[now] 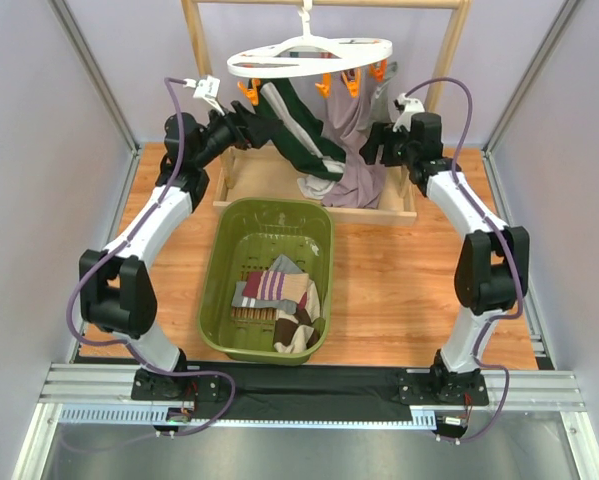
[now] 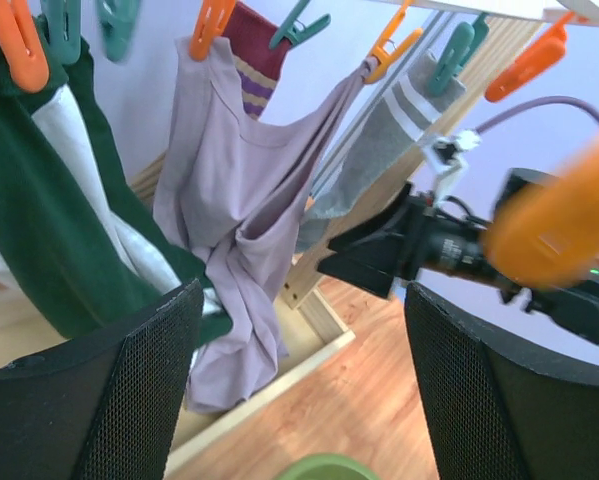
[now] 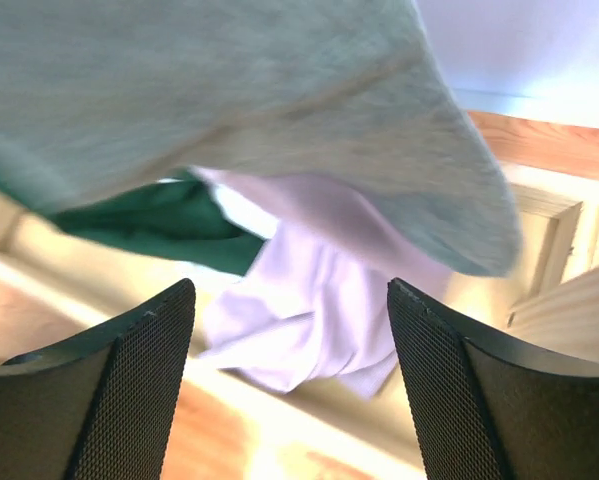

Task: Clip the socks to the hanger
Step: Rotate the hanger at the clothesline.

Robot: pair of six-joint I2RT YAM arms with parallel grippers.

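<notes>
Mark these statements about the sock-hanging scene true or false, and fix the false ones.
1. Socks lie in the green basket. True.
2. The left fingers grip a sock. False: they are apart with nothing between them.
3. A dark green sock hangs from the hanger. True.
4. The hanger lies inside the basket. False: it hangs by its hook from the wooden rack.
5. The right fingers are shut on the lilac sock. False: they are open and empty, and the lilac sock hangs from the hanger.
</notes>
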